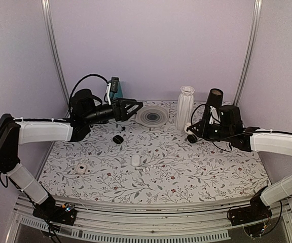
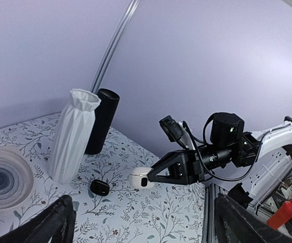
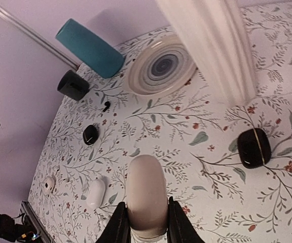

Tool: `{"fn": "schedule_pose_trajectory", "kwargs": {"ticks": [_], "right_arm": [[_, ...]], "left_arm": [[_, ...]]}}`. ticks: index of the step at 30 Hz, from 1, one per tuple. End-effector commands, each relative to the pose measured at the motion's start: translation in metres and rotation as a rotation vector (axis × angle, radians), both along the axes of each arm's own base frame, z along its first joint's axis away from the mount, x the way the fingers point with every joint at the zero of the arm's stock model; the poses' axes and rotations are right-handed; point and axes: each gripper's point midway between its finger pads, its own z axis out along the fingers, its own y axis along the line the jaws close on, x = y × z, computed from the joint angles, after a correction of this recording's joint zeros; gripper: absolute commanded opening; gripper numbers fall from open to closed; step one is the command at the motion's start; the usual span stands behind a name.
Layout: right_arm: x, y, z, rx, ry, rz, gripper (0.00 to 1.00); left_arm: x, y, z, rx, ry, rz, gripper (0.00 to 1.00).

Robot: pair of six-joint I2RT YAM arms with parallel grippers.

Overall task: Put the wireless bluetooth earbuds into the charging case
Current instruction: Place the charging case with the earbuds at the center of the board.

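smooth, pebble-shaped white case

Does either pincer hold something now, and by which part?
The right pincer grips a white charging case by the sides of its near end; the left pincer is open and empty.

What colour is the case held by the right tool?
White case; right wrist view shows it best.

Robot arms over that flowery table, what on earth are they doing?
The right claw grips a white pebble-shaped case beside the white vase. The left claw hangs open and empty near the swirled plate. A tiny black earbud, a black case and other small cases lie loose on the table.
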Motion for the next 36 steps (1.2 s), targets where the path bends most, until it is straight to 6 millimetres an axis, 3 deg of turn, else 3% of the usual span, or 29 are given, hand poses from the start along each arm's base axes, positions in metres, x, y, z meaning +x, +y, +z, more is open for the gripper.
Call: {"fn": "schedule_pose_trajectory", "kwargs": {"ticks": [1, 6, 17, 26, 36], "right_arm": [[0.019, -0.046, -0.003, 0.117, 0.04, -0.22, 0.03], [0.037, -0.075, -0.019, 0.139, 0.095, -0.304, 0.02], [0.074, -0.137, -0.077, 0.126, 0.258, -0.425, 0.02], [0.092, -0.15, -0.114, 0.093, 0.328, -0.431, 0.02], [0.094, -0.144, -0.14, 0.112, 0.408, -0.398, 0.03]], "left_arm": [[0.012, 0.021, -0.002, 0.036, 0.009, 0.13, 0.96], [0.013, 0.026, -0.006, 0.06, 0.018, 0.161, 0.96], [0.012, 0.033, -0.006, 0.095, 0.028, 0.192, 0.96], [0.022, 0.043, -0.025, 0.108, 0.106, 0.277, 0.96], [0.024, 0.045, -0.035, 0.116, 0.147, 0.3, 0.96]]}}
